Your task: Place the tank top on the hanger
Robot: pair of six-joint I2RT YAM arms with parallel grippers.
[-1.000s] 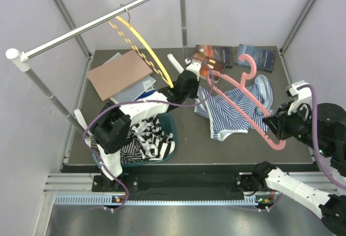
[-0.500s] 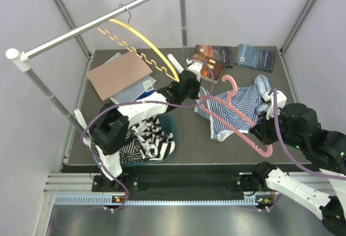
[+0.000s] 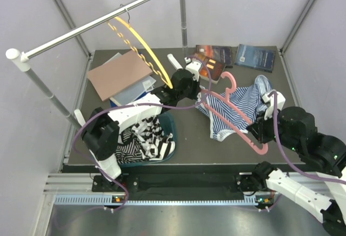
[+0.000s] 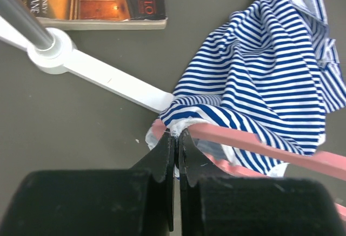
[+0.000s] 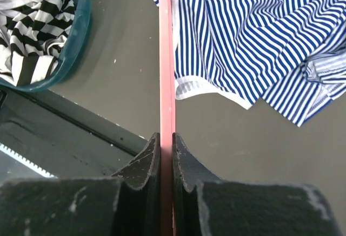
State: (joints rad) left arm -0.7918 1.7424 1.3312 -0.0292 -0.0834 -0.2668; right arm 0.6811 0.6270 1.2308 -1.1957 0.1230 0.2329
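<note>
While my right jaws clamp one arm of the hanger (image 5: 166,57) | my left jaws pinch the tank top (image 4: 259,73) hem at the hanger's tip | cloth lies ahead of both on the desk (image 4: 97,111)

Your top view looks down over the whole counter (image 3: 189,136); both wrist views sit low and close, sharing the tank top (image 4: 259,84) and hanger (image 5: 167,57)

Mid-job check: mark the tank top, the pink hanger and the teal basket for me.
tank top (image 4: 259,68), left wrist view, striped body cloth.
hanger (image 5: 166,57), right wrist view, straight pink arm.
basket (image 5: 78,25), right wrist view, teal rim.
</note>
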